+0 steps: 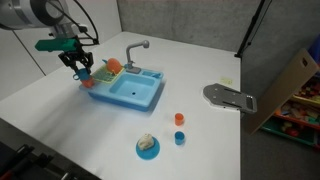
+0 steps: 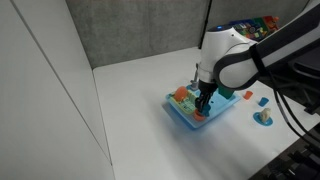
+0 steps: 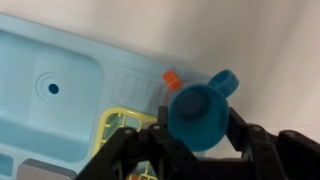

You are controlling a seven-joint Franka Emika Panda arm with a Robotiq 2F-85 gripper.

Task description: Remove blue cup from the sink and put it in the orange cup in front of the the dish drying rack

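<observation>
Your gripper [image 3: 198,126] is closed around the blue cup [image 3: 200,108], already clear of the sink [image 3: 30,52]. Dropping it into the orange cup [image 3: 172,79], at its eleven o'clock, remains.

On the white surface [image 1: 50,100] we see a round blue plate [image 1: 153,154] near the front edge, carrying a pale lump [image 1: 147,143]. Just beside the plate stands a tiny blue cup [image 1: 180,138], with a tiny orange-red cup [image 1: 179,118] near it. A flat grey object [image 1: 230,97] lies at the side edge, and a wooden shelf [image 1: 292,85] stands beyond that edge.
</observation>
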